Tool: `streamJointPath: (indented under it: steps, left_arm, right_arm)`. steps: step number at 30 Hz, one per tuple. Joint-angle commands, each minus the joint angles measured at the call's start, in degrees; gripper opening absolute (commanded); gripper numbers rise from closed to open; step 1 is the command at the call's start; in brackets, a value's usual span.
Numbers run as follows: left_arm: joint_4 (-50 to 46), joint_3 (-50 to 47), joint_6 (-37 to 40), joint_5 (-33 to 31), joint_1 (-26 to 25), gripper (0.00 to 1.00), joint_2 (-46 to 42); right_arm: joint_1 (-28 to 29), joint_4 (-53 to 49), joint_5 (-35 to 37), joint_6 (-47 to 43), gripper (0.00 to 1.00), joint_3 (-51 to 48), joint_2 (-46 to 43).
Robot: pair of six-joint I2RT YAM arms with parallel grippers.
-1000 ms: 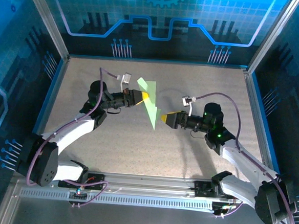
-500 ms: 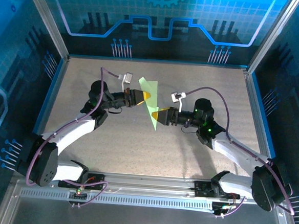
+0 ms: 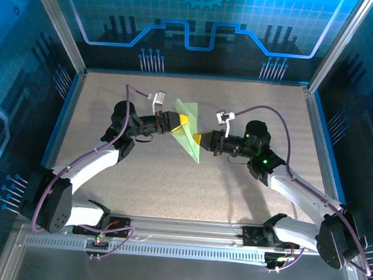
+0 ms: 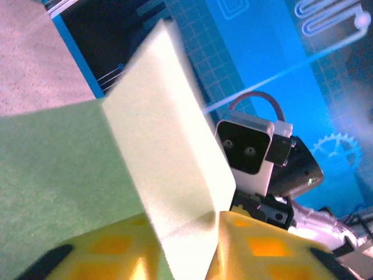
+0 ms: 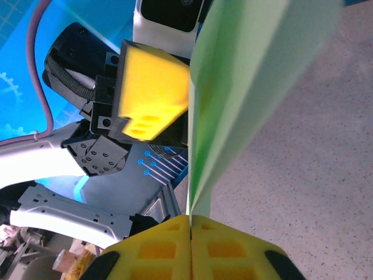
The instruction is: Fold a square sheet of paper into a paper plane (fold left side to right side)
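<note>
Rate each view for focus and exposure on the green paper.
Top external: the paper plane is sharp and evenly lit. Left wrist: its near flap is washed out almost to white, with soft edges. Right wrist: the paper is blurred up close, while the left tool beside it is crisp.

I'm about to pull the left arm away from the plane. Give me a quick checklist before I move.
1. Right gripper shut on the paper plane: ok.
2. Left gripper let go of the plane: ok; paper sits between its fingers.
3. The two grippers apart, not touching each other: ok, the plane is between them.
4. Plane lifted off the table: ok.
</note>
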Motion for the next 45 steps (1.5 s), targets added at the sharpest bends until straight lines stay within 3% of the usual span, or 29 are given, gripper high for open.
streamJointPath:
  steps: [1,5,10,15,18,20,26,34,41,45]
  left_arm:
    - [-6.5,1.7,5.44,-2.54,0.97,0.44,-2.6]
    - [-16.61,0.21,10.47,-6.05,6.02,0.54,-8.24]
    - [-37.07,0.54,22.49,-16.86,10.93,0.66,-18.6]
    - [-49.09,1.81,32.85,-28.64,11.38,0.87,-27.23]
    - [-51.16,2.24,37.85,-32.49,11.42,0.99,-30.72]
    - [-52.05,2.49,41.45,-33.85,11.48,1.0,-32.03]
    - [-51.89,1.16,50.39,-35.87,11.46,1.0,-34.49]
    - [-48.3,-3.96,52.5,-39.52,11.53,1.0,-36.51]
    - [-46.22,-6.32,51.94,-41.6,11.58,1.0,-36.95]
    - [-46.31,-6.87,51.67,-41.93,11.55,1.0,-36.95]
  right_arm:
    - [0.07,-5.56,3.51,-3.18,0.06,1.54,-2.77]
    - [0.43,-18.63,10.2,-8.05,0.06,3.45,-5.62]
    - [4.51,-46.86,30.73,-15.65,0.06,13.48,-3.61]
    - [11.97,-71.83,56.66,-15.85,0.06,26.85,7.23]
    - [15.29,-82.23,67.16,-12.55,0.06,33.57,15.76]
    - [17.05,-87.01,71.99,-10.54,0.07,37.55,21.4]
    - [20.4,-96.5,78.33,-7.92,0.08,48.21,38.12]
    - [23.73,-105.33,82.97,-4.25,0.08,58.59,56.36]
    - [24.01,-99.98,77.78,-7.7,0.1,58.57,60.9]
    - [24.0,-95.92,74.05,-8.81,0.19,57.17,60.63]
